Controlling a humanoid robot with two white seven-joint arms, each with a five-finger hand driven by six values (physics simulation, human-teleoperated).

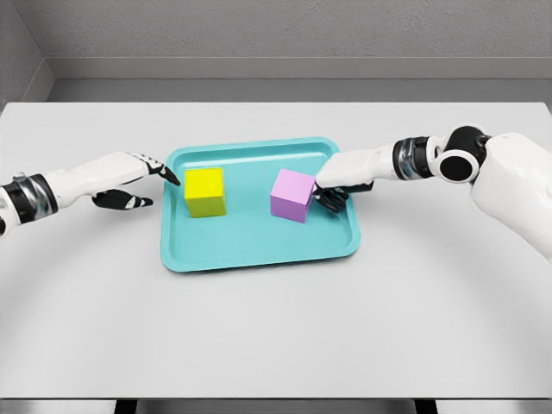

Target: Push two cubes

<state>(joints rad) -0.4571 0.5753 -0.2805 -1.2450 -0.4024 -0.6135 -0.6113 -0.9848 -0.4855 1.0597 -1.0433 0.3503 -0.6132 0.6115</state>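
Note:
A yellow cube (205, 191) and a purple cube (292, 195) sit apart inside a teal tray (259, 250) at the table's middle. My left hand (147, 177) reaches in from the left, its fingers stretched out flat, the fingertips (173, 178) over the tray's left rim, a small gap short of the yellow cube. My right hand (341, 181) comes from the right with fingers held out; their tips (320, 183) touch the purple cube's right side. Neither hand holds anything.
The tray lies on a white table (276, 345) whose front edge runs along the bottom of the view. A grey wall rises behind the table's far edge.

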